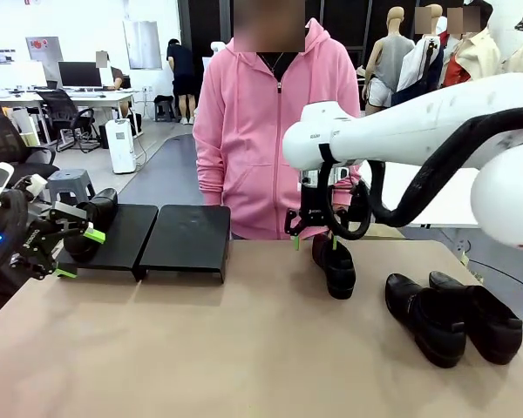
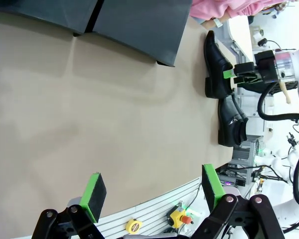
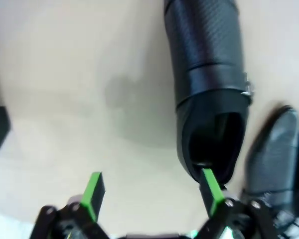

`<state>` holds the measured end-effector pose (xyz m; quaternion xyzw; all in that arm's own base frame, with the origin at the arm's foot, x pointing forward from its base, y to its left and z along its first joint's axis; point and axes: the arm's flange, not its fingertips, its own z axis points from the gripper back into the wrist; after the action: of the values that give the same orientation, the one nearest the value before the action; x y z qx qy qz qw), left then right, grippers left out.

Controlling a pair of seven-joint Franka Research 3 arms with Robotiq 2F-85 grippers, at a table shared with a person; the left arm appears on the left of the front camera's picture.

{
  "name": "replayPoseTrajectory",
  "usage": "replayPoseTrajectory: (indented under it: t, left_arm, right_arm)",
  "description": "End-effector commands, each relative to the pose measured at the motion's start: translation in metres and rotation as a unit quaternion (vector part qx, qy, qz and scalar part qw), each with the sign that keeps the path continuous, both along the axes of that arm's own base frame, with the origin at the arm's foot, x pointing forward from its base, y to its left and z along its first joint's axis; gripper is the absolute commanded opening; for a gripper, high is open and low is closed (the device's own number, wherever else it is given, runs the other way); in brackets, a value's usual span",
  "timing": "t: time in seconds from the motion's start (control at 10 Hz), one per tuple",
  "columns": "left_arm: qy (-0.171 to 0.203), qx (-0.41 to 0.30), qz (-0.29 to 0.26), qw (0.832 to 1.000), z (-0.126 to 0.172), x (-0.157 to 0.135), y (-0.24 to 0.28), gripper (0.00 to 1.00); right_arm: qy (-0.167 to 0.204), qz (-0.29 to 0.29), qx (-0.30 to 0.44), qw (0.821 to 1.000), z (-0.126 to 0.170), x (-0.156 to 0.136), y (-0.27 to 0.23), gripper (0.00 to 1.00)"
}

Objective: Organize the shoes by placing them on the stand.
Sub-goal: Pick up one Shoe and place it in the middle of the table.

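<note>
Shoes (image 1: 423, 320) of black, slightly glossy leather, four slip-on loafers with round toes, must go on the low flat matte-black stand (image 1: 187, 235), which is at the far left part of the light brown table (image 1: 200, 348), and I judge that the task is about one quarter done. One loafer (image 1: 96, 216) seems to rest already on the left end of the stand, partly hidden behind the left gripper (image 1: 80, 253); this gripper hangs just beside it with the jaws wide apart and holds nothing. Three loafers are not yet placed. The middle loafer (image 3: 209, 84) stands on the table near its far edge, to the right of the stand, and the right gripper (image 3: 152, 191) hovers a little to the left of its heel, jaws spread and empty; in the right wrist view one green pad (image 3: 212, 186) is at the rim of the heel opening, but whether it touches the leather I cannot tell. The last two loafers (image 1: 479, 322) lie side by side, touching, on the right part of the table, well apart from the stand. The right half of the stand is free, so probably the next step is to close on the middle loafer's heel and carry it there
</note>
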<state>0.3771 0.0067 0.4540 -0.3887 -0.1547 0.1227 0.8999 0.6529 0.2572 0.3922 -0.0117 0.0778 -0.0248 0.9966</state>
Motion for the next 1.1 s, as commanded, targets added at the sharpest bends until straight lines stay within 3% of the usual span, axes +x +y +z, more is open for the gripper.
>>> replayPoseTrajectory:
  t: [0.0,0.5,0.6,0.7,0.8,1.0]
  left_arm:
    - [-0.001,-0.006,0.000,1.000,0.001,0.000,0.002,1.00]
    - [-0.001,-0.006,0.000,1.000,0.001,0.000,0.002,1.00]
    - [-0.001,-0.006,0.000,1.000,0.001,0.000,0.002,1.00]
    - [-0.001,-0.006,0.000,1.000,0.001,0.000,0.002,1.00]
    - [-0.001,-0.006,0.000,1.000,0.001,0.000,0.002,1.00]
    - [-0.001,-0.006,0.000,1.000,0.001,0.000,0.002,1.00]
  right_arm:
    - [0.014,-0.010,0.003,1.000,-0.010,0.020,-0.006,1.00]
    - [0.028,-0.016,0.015,0.999,-0.044,0.023,-0.014,1.00]
    - [0.028,-0.040,0.026,0.998,-0.044,0.023,-0.018,1.00]
    - [0.016,-0.039,0.008,0.999,-0.043,0.019,-0.019,0.40]
    - [0.014,-0.034,0.008,0.999,-0.043,0.018,-0.019,0.00]
    - [0.020,-0.029,-0.010,0.999,-0.043,0.019,-0.018,0.00]
